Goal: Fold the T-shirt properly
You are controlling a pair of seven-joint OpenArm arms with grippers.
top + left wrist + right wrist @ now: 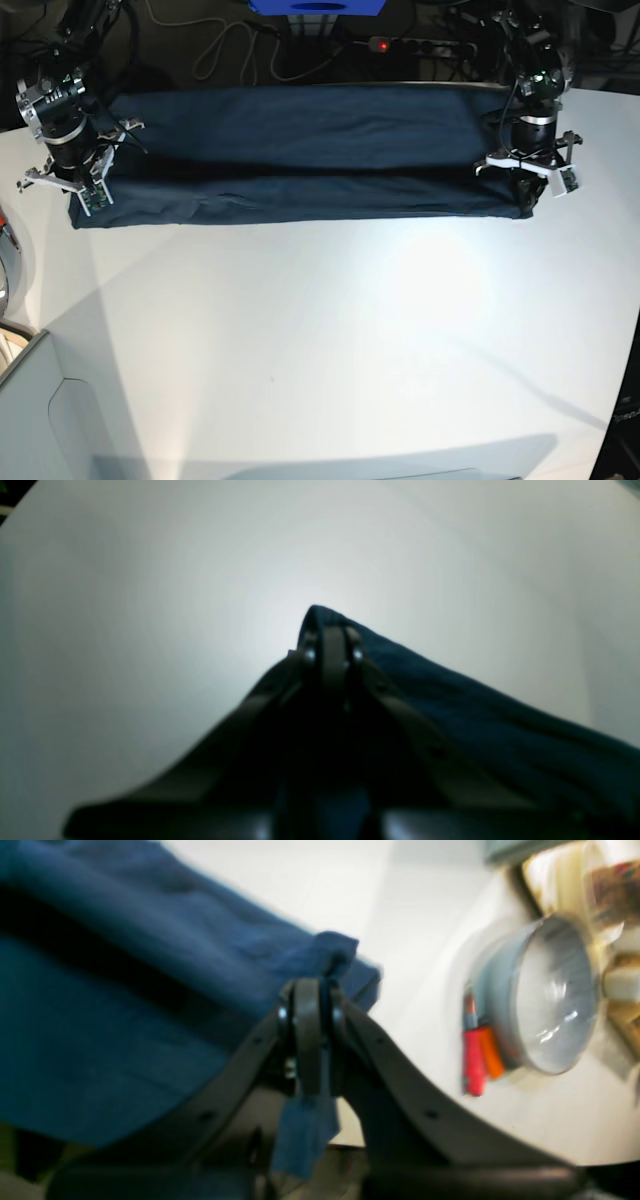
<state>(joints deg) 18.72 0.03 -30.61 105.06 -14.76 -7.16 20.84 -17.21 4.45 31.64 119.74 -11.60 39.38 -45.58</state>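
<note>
We see the T-shirt [300,160] stretched as a long navy band across the far side of the white table [330,340], our left gripper [332,630] clenched on one end and our right gripper [310,990] pinching the other. The cloth lies doubled lengthwise with a fold line running along it. Wide bare tabletop opens toward the near edge, and a clear round container [540,990] sits just beyond the right-gripper end.

A white bench [330,350] carries a blurred clear round container [540,995], with a red item [472,1060] and an orange item [491,1052] touching its nine o'clock side.
</note>
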